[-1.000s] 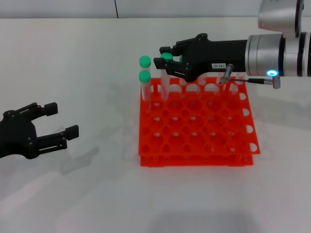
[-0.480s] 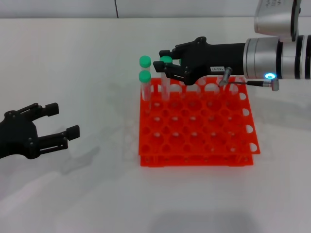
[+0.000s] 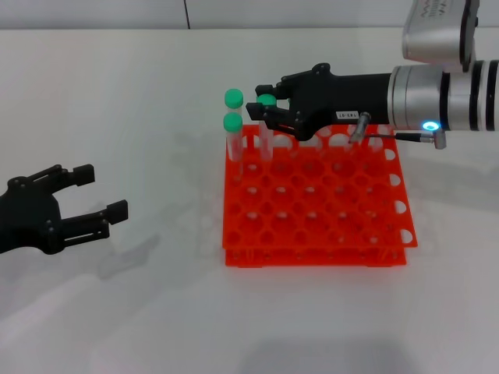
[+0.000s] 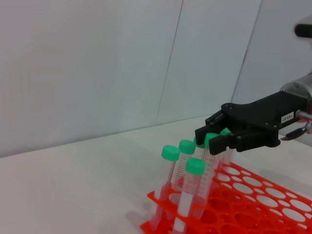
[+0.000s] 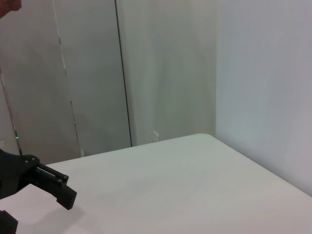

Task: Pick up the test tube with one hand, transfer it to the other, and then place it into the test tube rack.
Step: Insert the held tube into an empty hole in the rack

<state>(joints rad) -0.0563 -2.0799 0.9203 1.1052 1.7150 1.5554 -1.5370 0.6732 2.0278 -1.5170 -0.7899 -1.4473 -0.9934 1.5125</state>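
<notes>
The orange-red test tube rack (image 3: 315,234) stands in the middle of the table. The test tube (image 3: 268,100), clear with a green cap, stands upright in a hole of the second row from the back. My right gripper (image 3: 260,100), black with a white label, reaches in from the right. Its fingers lie on either side of the tube's cap, closed on it. The left wrist view shows this gripper (image 4: 213,139) at the cap (image 4: 210,138). My left gripper (image 3: 101,191) rests open and empty at the table's left side.
Two more green-capped tubes (image 3: 231,122) stand upright at the rack's back left corner; the left wrist view shows several capped tubes (image 4: 187,146) clustered there. Most rack holes (image 4: 253,195) are unfilled. White table surface lies all around the rack.
The right gripper has lowered slightly with the tube, whose cap still sits higher than its neighbour's in the same row. The gap between its fingers looks about the same. The left arm has not moved.
</notes>
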